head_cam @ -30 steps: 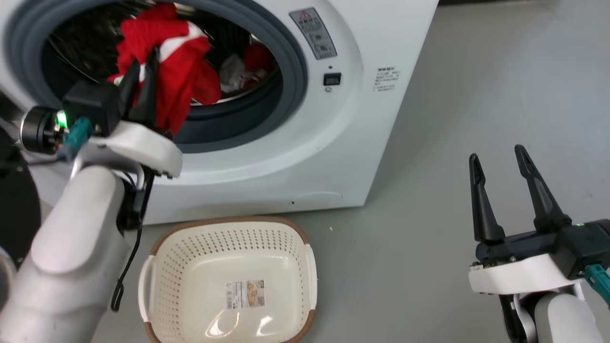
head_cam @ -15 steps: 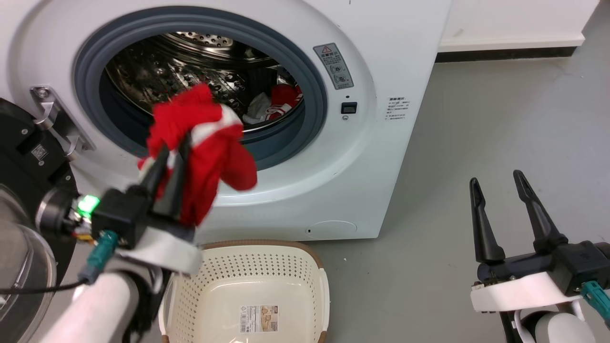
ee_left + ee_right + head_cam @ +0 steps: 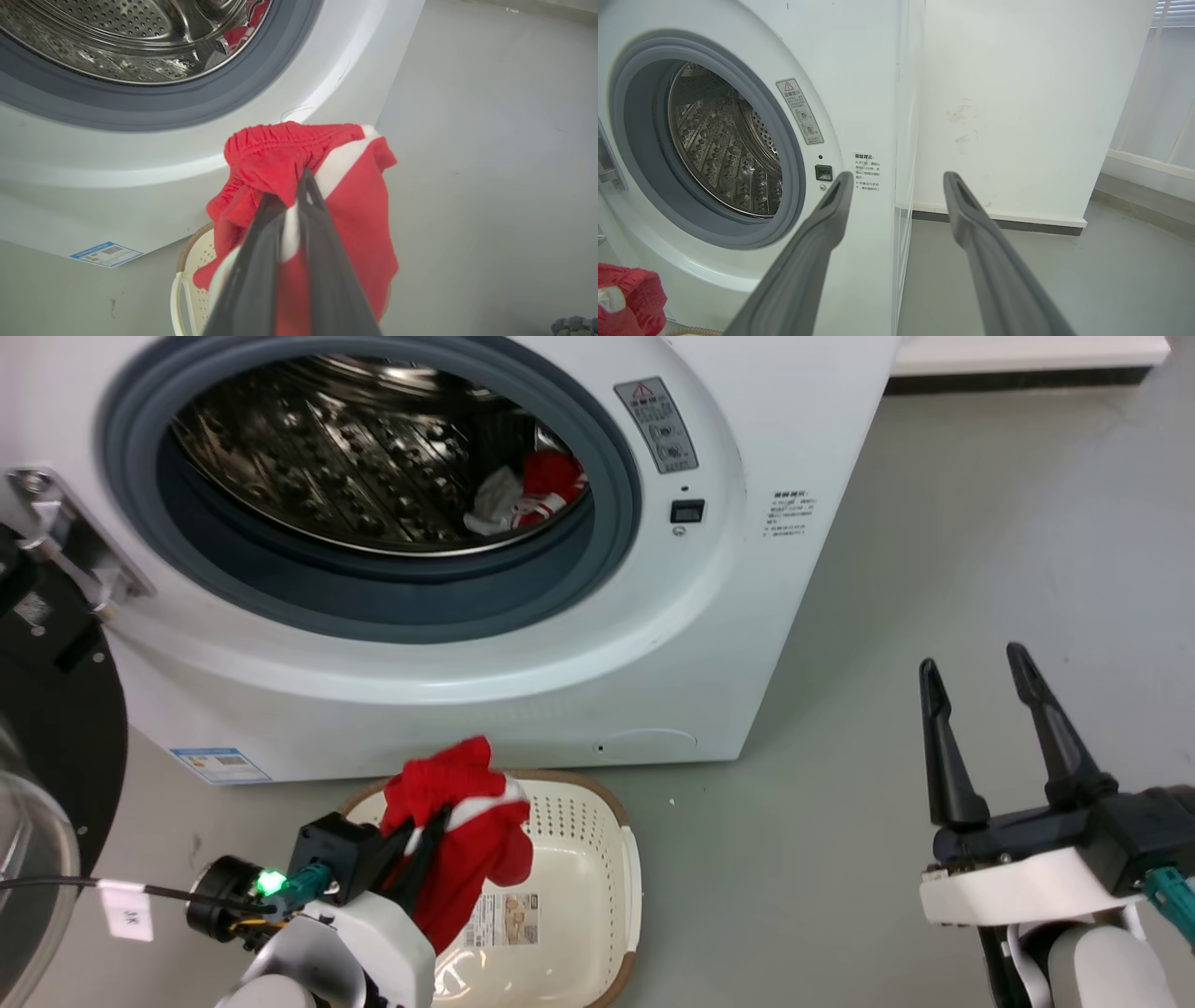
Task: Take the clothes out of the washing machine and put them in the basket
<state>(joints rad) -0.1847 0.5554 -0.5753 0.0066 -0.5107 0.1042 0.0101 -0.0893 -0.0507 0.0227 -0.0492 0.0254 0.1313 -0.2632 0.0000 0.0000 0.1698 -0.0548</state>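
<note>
Head view: left end effector (image 3: 429, 823) pinches clothes (image 3: 478, 857).

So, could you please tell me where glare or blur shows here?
Head view: white glare on the basket floor. Left wrist view: left end effector soft, clothes sharper. Right wrist view: right end effector blurred, washing machine sharp behind it.
</note>
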